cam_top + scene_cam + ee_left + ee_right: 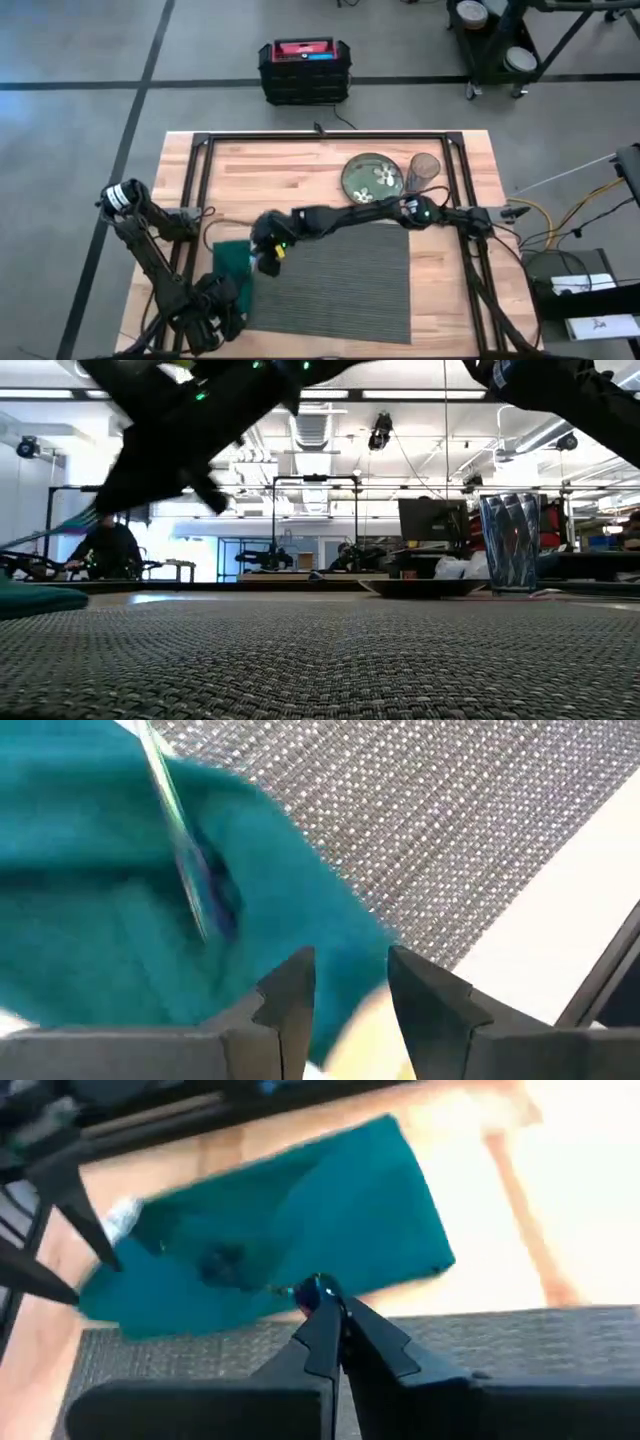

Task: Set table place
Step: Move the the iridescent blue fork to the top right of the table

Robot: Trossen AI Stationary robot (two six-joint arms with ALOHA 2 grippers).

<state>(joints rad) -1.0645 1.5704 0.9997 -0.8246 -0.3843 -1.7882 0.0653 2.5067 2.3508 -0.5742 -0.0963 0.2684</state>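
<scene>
While over the napkin point(270, 1250), right gripper point(325, 1305) pinched on something small, seemingly cutlery; left gripper point(345, 975) parted, waiting. Next: lower, release.

A robotics lab: grey taped floor point(80, 120), ceiling striplights point(420, 394), equipment carts point(500, 50).

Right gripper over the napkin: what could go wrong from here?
The right gripper is shut on a thin utensil above the green napkin; pinched so narrowly, it could twist or slip. The left gripper hangs open at the napkin's edge, so the arms might collide.
</scene>
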